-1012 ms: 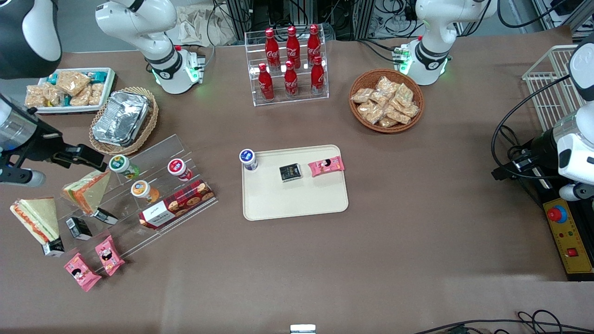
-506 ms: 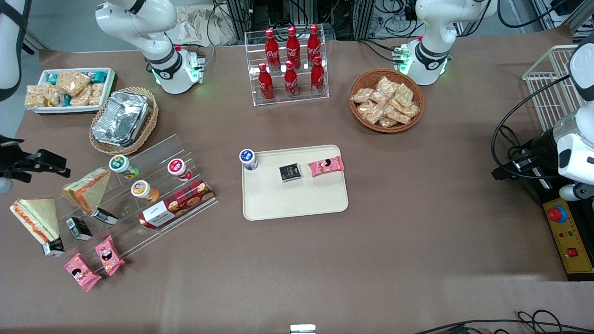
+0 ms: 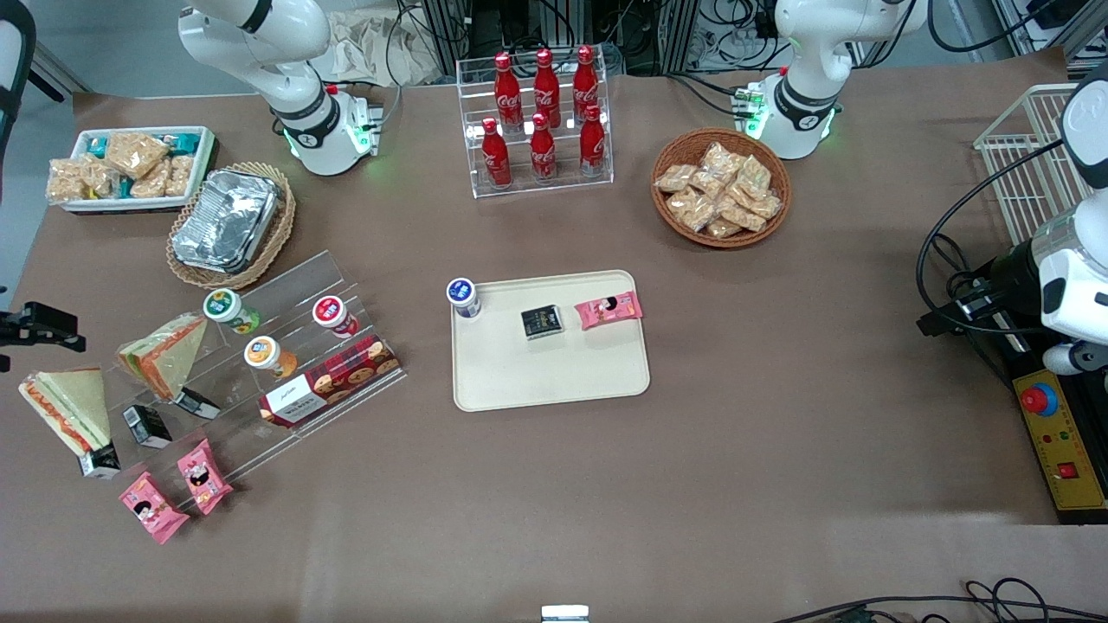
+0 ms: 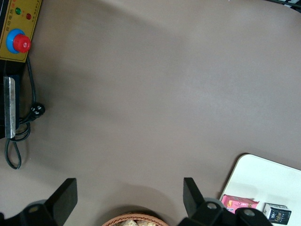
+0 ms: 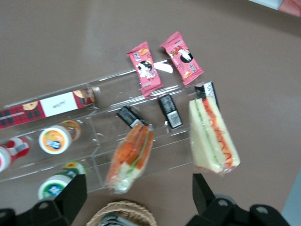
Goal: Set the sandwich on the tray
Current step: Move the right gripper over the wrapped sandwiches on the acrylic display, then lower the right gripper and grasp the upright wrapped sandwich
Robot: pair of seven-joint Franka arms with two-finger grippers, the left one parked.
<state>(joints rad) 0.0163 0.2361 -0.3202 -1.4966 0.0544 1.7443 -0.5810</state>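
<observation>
The sandwich, a pale wedge with a thin red-orange edge stripe, lies on the table at the working arm's end, beside the acrylic stand. A similar wedge with broad orange and green layers leans on that stand. My gripper hangs high over the table's end, a little farther from the front camera than the sandwich. It is open and holds nothing. The cream tray sits mid-table, carrying a small cup, a dark packet and a pink packet.
The stepped acrylic stand holds yogurt cups and a cookie box. Two pink snack packs lie beside it. A wicker basket with a foil container, a white tub of snacks, a cola rack and a snack basket stand farther back.
My gripper has swept away from the layered wedge toward the working arm's end of the table, now barely inside the front view. Its fingers stayed open. No object moved.
</observation>
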